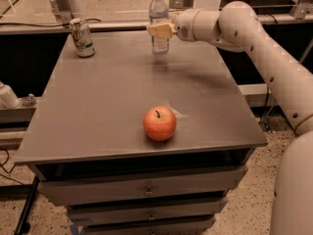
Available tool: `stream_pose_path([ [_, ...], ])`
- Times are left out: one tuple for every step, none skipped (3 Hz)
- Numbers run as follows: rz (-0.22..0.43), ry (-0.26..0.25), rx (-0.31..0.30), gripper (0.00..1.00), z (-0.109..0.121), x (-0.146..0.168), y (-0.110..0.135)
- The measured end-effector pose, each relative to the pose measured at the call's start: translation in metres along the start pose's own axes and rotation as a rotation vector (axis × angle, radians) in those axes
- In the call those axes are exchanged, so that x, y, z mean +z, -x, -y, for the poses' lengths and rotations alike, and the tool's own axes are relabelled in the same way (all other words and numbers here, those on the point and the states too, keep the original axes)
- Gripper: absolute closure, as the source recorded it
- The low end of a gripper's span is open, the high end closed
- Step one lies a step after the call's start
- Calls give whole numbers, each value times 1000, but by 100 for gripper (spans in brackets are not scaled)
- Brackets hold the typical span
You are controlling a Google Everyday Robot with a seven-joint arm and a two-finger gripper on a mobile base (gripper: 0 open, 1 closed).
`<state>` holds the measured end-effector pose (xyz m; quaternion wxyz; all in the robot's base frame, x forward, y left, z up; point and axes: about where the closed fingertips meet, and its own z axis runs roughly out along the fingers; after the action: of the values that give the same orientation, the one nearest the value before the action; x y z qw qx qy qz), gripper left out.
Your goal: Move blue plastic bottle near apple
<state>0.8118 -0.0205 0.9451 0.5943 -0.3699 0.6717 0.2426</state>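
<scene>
1. The blue plastic bottle (157,10) stood up straight at the far end of the worktop (107,97). Its white cap was on top.
2. The gripper (159,30) was at the middle of the bottle. It reached in from the right, at the end of the long white arm (254,38). Its tan tip lay across the front of the bottle, so it looked closed around the bottle and holding it.
3. The bottom of the bottle seemed to be a tiny bit above the worktop, with a dark shadow under it. I could not be sure if it touched.
4. The apple (159,123) sat near the front edge, with its stem up. It was well apart from the bottle.
5. This mattered most: the apple lay almost straight to the front of the bottle, in one line with it. So the next move would likely be a pull straight toward the front edge, with hardly any move to the side.
6. The bottle was tall and thin, and its long way ran up and down. It could tip over if it was set down crooked.
7. The green-and-white can (82,37) stood at the far left, well off that path. Nothing lay between the bottle and the apple.
8. The apple was round and could roll if bumped. The bottle should stop just beside it.
</scene>
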Motion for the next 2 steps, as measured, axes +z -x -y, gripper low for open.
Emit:
stream_pose_path([
  [28, 32, -7, 100, -29, -29, 19],
  [33, 61, 5, 100, -65, -56, 26],
])
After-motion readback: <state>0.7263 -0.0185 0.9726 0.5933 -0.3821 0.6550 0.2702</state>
